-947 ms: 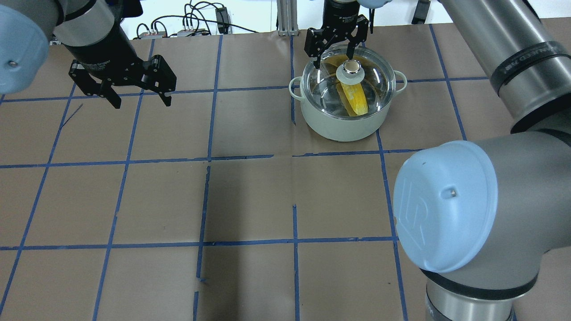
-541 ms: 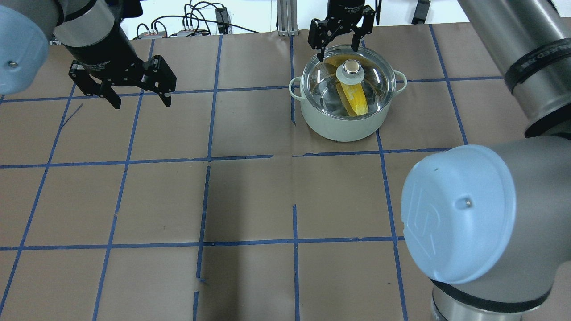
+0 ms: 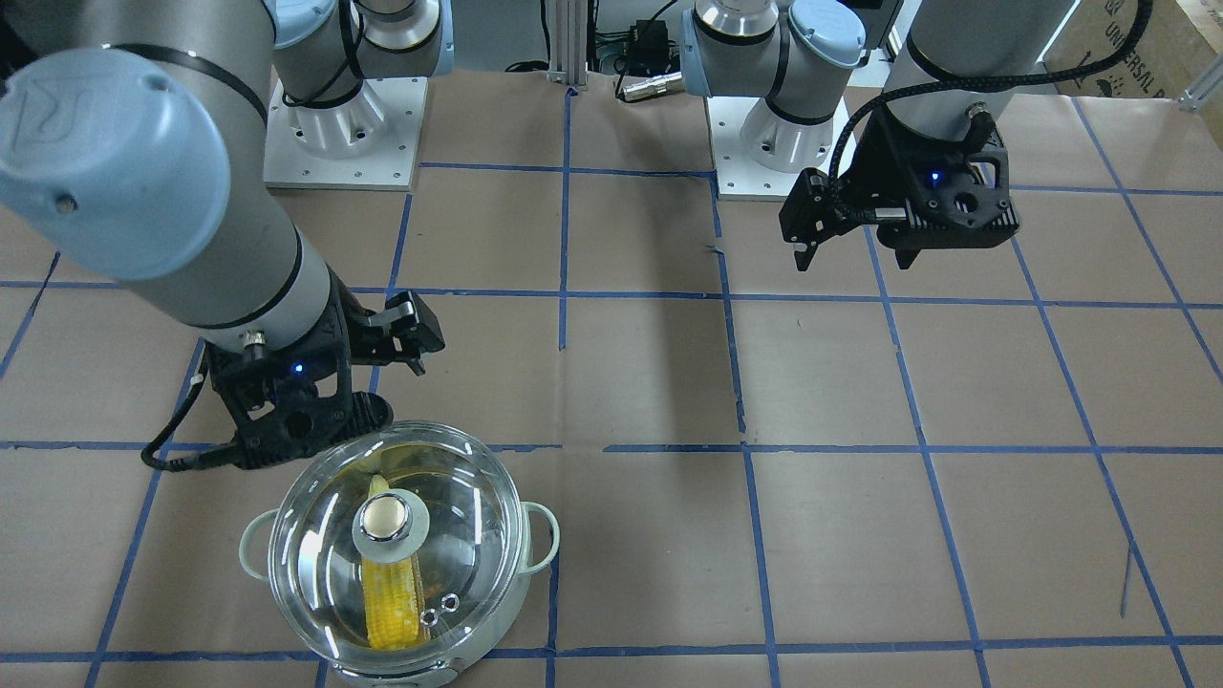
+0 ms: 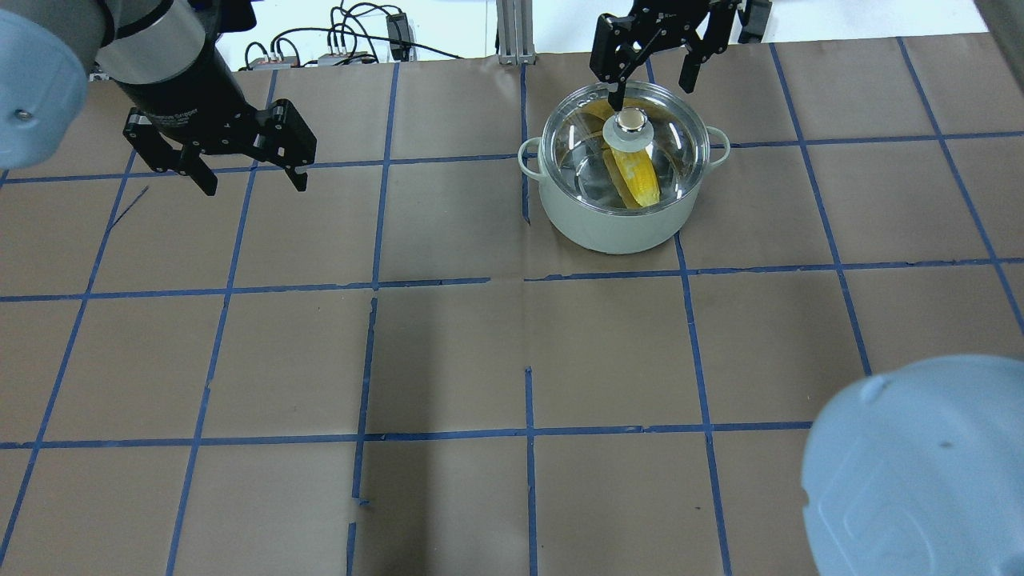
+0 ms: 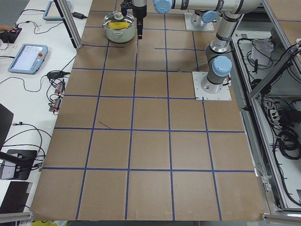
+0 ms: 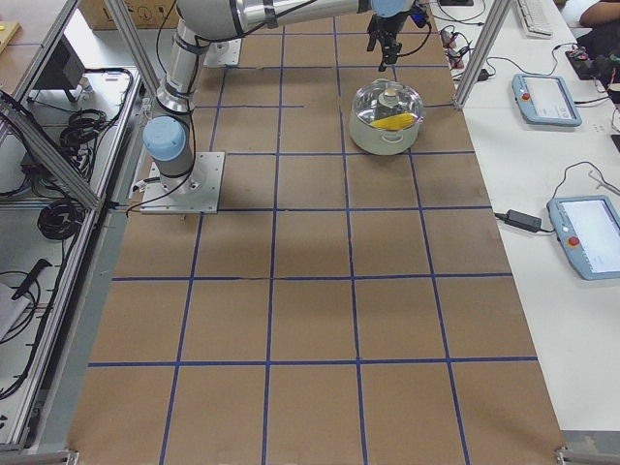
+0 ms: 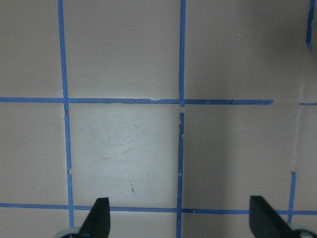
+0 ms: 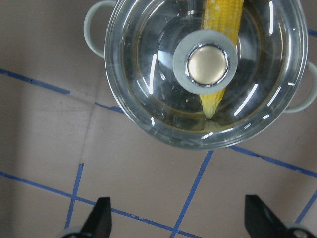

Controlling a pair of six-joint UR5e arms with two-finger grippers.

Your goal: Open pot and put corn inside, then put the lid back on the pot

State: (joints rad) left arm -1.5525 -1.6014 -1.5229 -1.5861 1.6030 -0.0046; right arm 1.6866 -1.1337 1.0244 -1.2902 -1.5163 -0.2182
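right end effector backed off lid, wide | left end effector wide | blue-gridded brown table

The pot has a pale mint-green wall. The corn is yellow with rows of kernels. The lid is clear glass, its knob pale with a metallic cap. The surface is brown, gridded with blue tape lines. The left claw and right claw are black

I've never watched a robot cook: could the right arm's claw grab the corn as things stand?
Probably not. The corn lies inside the pot under the glass lid, which sits closed on it. The open right claw hangs nearby, but the lid blocks it.
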